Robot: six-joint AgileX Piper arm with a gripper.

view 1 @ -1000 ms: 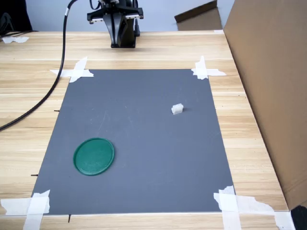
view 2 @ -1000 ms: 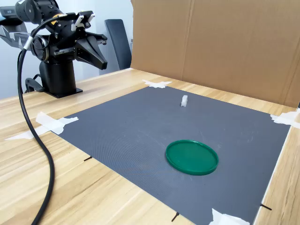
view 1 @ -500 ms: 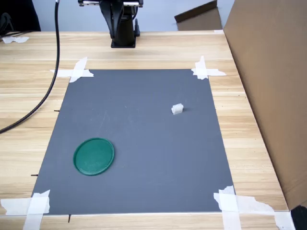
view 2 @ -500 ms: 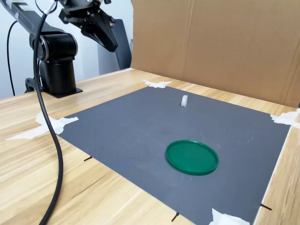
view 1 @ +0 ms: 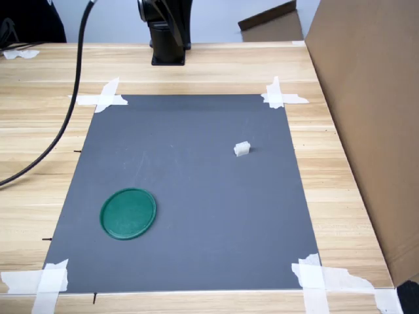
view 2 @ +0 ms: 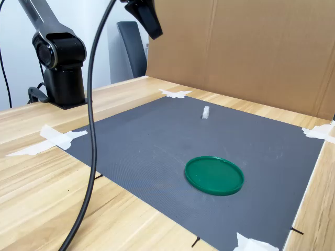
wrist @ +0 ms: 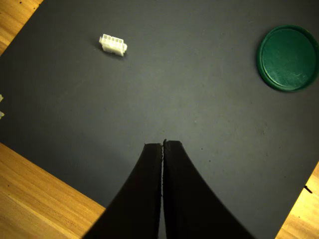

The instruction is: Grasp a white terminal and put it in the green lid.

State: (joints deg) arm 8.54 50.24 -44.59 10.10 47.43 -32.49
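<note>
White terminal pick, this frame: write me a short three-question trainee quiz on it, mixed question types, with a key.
1. True or false: the white terminal already lies in the green lid.
2. In the wrist view, the gripper has its jaws: A) wide apart, B) together with nothing between, C) clamped on the terminal.
3. What surface do the terminal and lid rest on?

Key: 1 false, they lie well apart; 2 B; 3 the grey mat, taped at its corners to the wooden table.

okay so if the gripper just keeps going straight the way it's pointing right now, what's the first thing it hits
Most likely bare grey mat. In the wrist view the shut gripper points between the white terminal and the green lid, at neither. It is high above, so the exact spot is uncertain.
</note>
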